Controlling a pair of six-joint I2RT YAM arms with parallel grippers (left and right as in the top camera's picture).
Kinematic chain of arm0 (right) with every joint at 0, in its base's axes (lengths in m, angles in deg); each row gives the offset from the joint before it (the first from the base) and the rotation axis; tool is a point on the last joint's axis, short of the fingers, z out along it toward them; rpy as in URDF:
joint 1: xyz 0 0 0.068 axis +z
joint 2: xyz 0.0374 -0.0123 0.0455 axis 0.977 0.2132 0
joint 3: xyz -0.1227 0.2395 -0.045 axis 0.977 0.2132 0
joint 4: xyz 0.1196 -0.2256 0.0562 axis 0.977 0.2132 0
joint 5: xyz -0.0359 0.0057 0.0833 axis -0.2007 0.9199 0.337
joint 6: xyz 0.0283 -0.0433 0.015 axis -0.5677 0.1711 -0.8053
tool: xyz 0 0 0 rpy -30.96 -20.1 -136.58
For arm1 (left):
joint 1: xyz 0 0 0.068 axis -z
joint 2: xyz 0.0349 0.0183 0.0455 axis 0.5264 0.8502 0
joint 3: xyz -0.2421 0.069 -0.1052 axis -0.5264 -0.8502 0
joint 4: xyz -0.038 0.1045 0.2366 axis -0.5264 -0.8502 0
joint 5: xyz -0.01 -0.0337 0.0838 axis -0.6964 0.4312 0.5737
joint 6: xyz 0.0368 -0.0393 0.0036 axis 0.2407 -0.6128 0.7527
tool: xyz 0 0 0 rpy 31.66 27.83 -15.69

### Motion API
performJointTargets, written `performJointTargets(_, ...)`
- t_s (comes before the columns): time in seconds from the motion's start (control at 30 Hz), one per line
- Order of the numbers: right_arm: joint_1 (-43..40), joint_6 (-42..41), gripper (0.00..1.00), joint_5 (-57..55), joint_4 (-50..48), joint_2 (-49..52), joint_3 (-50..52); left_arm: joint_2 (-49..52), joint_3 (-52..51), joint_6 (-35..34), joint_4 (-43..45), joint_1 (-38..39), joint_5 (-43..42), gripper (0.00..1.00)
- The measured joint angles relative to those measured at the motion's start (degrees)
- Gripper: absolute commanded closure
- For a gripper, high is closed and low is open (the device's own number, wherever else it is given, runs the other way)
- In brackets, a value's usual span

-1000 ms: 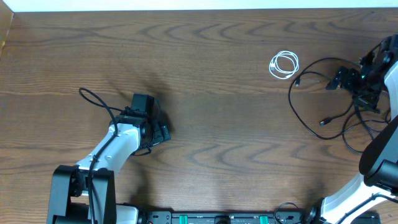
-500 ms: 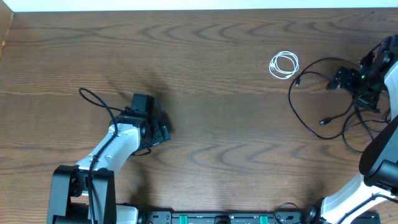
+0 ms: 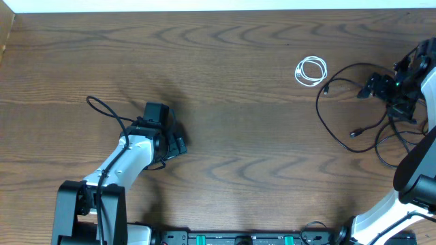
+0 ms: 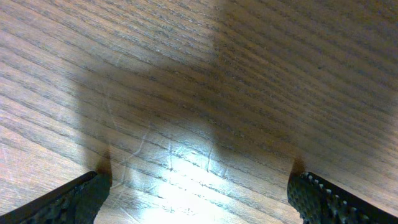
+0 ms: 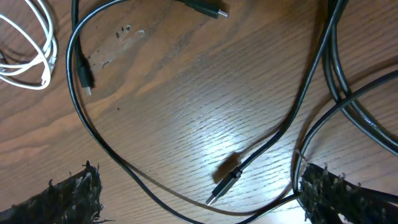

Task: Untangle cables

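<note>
Black cables [image 5: 280,134] sprawl in crossing loops at the far right of the wooden worktop [image 3: 225,61], directly under the right hand [image 5: 202,196], which is spread wide and empty. One loose plug end [image 5: 225,182] lies between its fingers. Best bet: pinch just behind that plug and draw it clear of the crossings. The white cable [image 3: 310,71] sits coiled to the left, apart. The left hand [image 4: 199,199] is released and empty, well apart from the cables.

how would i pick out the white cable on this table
Look to the right side of the wooden table, beside the loose black cables. The white cable lies apart from them, the only white one, wound into a small neat coil.
</note>
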Motion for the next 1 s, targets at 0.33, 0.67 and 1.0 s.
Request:
performJointTargets(0.33, 2.4, 0.0, 0.01, -0.3, 0.0, -15.0, 0.0, 0.0, 0.0, 0.0, 0.0, 0.0, 0.0, 0.02)
performJointTargets(0.67, 9.7, 0.0, 0.01, -0.3, 0.0, -34.8, 0.0, 0.0, 0.0, 0.0, 0.0, 0.0, 0.0, 0.02)
performJointTargets(1.0, 25.0, 0.7, 0.01, -0.6, 0.0, -47.2, 0.0, 0.0, 0.0, 0.0, 0.0, 0.0, 0.0, 0.02)
